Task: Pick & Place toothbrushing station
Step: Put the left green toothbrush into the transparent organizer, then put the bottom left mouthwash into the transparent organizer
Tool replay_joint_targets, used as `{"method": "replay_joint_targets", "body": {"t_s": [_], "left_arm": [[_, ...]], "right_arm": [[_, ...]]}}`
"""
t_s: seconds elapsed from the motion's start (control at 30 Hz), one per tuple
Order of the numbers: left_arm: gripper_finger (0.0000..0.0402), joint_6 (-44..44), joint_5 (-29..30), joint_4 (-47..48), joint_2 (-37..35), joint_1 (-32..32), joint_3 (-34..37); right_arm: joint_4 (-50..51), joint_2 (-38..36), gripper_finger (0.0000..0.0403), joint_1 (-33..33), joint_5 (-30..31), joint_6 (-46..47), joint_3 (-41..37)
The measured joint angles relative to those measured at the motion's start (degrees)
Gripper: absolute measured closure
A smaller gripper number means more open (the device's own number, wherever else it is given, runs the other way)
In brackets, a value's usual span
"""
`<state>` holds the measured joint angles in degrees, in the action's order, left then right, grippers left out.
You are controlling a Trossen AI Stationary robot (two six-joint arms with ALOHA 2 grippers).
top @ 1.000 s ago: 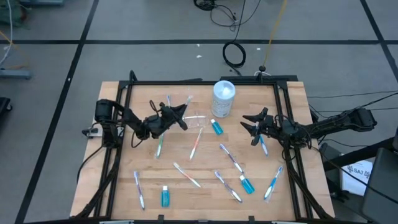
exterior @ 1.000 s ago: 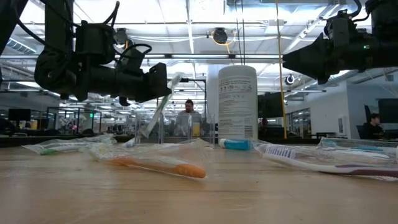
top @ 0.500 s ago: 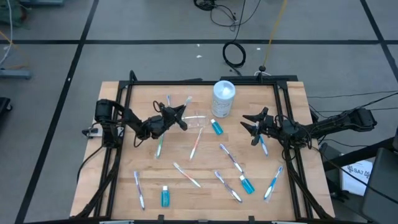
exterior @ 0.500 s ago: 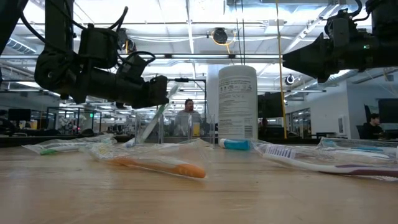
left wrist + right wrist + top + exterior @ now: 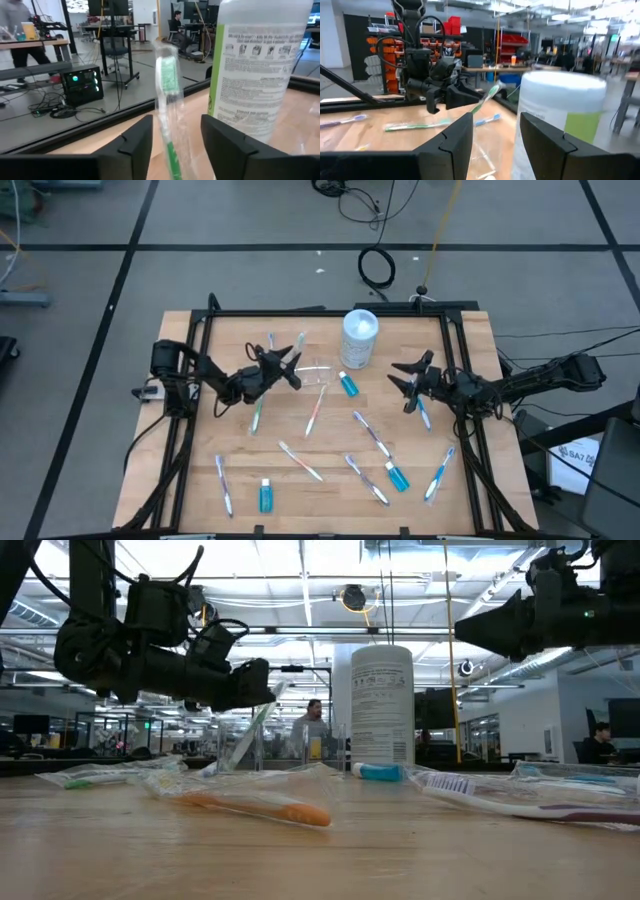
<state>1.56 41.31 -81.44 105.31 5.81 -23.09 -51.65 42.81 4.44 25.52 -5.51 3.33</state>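
Observation:
My left gripper [image 5: 176, 131] hovers level over the table's far left-middle, open. A green toothbrush in a clear wrapper [image 5: 167, 95] stands slanted between its fingers, head up and toward the far edge [image 5: 299, 343]; its lower end is hidden. The clear cup [image 5: 316, 373] sits just right of those fingertips. Other wrapped toothbrushes [image 5: 315, 415] and blue tubes [image 5: 348, 384] lie flat across the table. My right gripper [image 5: 403, 381] waits open and raised at the right, fingers [image 5: 455, 137] with nothing between them. My left gripper stands with one finger on each side of the green toothbrush's wrapped neck [image 5: 170, 125], coming level from the table's left. There is a clear gap to one finger [image 5: 220, 140]. Whether the other finger [image 5: 137, 142] touches the wrapper I cannot tell.
A tall white canister [image 5: 359, 338] stands upright at the far middle, just beyond the cup. A black frame rail [image 5: 330, 312] borders the table. An orange toothbrush [image 5: 260, 805] lies nearest the low camera. People show in the room behind.
My left gripper has stayed in place and rolled a little at the wrist. The green toothbrush's head has sunk and the brush leans lower than before, as the low view shows.

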Motion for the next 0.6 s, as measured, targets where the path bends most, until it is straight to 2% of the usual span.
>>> {"method": "replay_joint_targets", "body": {"t_s": [0.17,0.33,0.47,0.6], "left_arm": [[0.0223,-0.07,3.27,6.84,-7.09,-2.33,0.0],[0.0236,1.55,4.33,20.91,-18.34,-6.29,0.0],[0.0247,7.23,4.27,33.7,-27.45,-10.64,0.0],[0.0253,17.36,2.58,44.53,-33.39,-15.02,0.0]], "right_arm": [[-5.26,0.01,0.0248,-1.83,0.11,-5.25,0.0],[-9.07,0.02,0.0248,-5.32,0.22,-8.81,0.0],[-10.76,0.0,0.0248,-8.2,0.21,-10.92,0.0],[-12.76,0.01,0.0248,-11.44,0.2,-12.1,0.0]]}}
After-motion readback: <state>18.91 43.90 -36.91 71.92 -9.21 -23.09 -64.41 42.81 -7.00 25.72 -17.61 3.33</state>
